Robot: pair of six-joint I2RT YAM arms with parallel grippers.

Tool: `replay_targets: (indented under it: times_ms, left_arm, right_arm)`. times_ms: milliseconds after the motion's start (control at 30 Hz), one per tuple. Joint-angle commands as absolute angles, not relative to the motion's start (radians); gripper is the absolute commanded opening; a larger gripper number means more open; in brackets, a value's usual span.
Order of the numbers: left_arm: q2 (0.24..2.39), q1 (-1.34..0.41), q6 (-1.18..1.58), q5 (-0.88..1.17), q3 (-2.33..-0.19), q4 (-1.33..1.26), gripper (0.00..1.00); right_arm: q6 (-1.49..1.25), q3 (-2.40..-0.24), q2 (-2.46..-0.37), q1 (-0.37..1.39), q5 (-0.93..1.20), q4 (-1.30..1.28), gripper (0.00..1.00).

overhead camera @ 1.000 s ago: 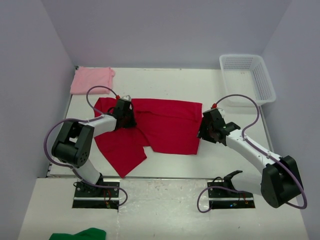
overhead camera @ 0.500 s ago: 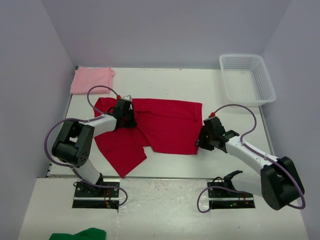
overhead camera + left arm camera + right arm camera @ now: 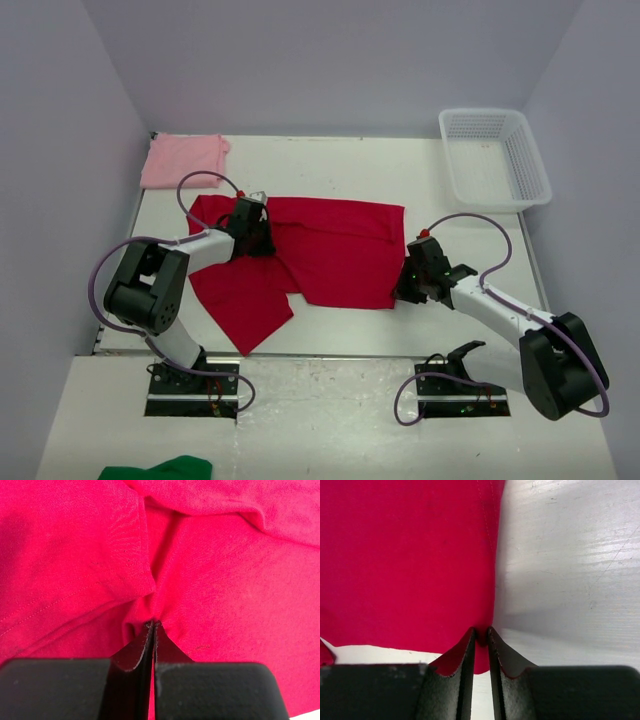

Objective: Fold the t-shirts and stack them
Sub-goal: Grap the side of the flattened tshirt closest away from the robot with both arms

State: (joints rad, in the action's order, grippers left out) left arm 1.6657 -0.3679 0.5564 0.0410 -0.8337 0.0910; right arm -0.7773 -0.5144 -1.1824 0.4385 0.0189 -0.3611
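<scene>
The crimson red t-shirt [image 3: 330, 250] lies partly folded across the middle of the table. My left gripper [image 3: 252, 240] is shut on a pinch of its cloth near the upper left; the left wrist view shows the jaws closed on the red fabric [image 3: 210, 580]. My right gripper [image 3: 405, 290] is shut on the shirt's lower right corner, and the right wrist view shows the red hem [image 3: 410, 560] pinched between the jaws at the table. The pale pink t-shirt [image 3: 184, 159] lies folded at the far left corner.
A white mesh basket [image 3: 495, 155] stands at the far right. A green cloth [image 3: 160, 468] lies off the table at the near left. Bare white table [image 3: 570, 555] lies right of the red shirt. Walls close in on both sides.
My right gripper has moved down the shirt's right edge toward the near corner and closed on it. The left gripper has stayed in place.
</scene>
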Motion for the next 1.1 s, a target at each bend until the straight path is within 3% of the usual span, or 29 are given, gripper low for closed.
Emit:
replay_targets:
  times_ms: [0, 200, 567, 767, 800, 867, 900, 933, 967, 1000, 1067]
  left_arm:
    - [1.638, -0.374, 0.534, 0.057, -0.848, 0.126, 0.0]
    - [1.644, -0.379, 0.532, 0.064, -0.845, 0.12, 0.0]
    - [1.669, -0.396, 0.529, 0.08, -0.848, 0.107, 0.0]
    - [1.703, -0.417, 0.526, 0.094, -0.861, 0.098, 0.0]
    - [1.707, -0.419, 0.526, 0.097, -0.864, 0.097, 0.0]
    - [1.721, -0.425, 0.528, 0.107, -0.874, 0.097, 0.0]
    - [1.726, -0.428, 0.529, 0.113, -0.879, 0.098, 0.0]
    - [1.727, -0.431, 0.529, 0.118, -0.885, 0.103, 0.0]
    - [1.727, -0.445, 0.529, 0.115, -0.896, 0.113, 0.0]
    - [1.723, -0.46, 0.526, 0.109, -0.902, 0.117, 0.0]
    - [1.723, -0.469, 0.522, 0.1, -0.908, 0.12, 0.0]
  right_arm:
    - [-0.792, -0.514, -1.17, 0.446, 0.026, -0.331, 0.17]
    - [-0.776, -0.544, -1.163, 0.449, -0.001, -0.353, 0.0]
    - [-0.72, -0.693, -1.167, 0.472, -0.055, -0.442, 0.0]
    - [-0.623, -0.868, -1.379, 0.479, 0.024, -0.431, 0.0]
    - [-0.602, -0.979, -1.488, 0.479, 0.034, -0.445, 0.01]
    - [-0.53, -1.096, -1.61, 0.48, 0.063, -0.478, 0.16]
    - [-0.517, -1.196, -1.705, 0.48, 0.04, -0.506, 0.3]
    - [-0.517, -1.221, -1.724, 0.488, 0.01, -0.556, 0.35]
    - [-0.529, -1.189, -1.712, 0.498, -0.018, -0.542, 0.4]
    - [-0.541, -1.146, -1.645, 0.515, -0.034, -0.466, 0.51]
    - [-0.56, -1.044, -1.586, 0.517, -0.011, -0.414, 0.57]
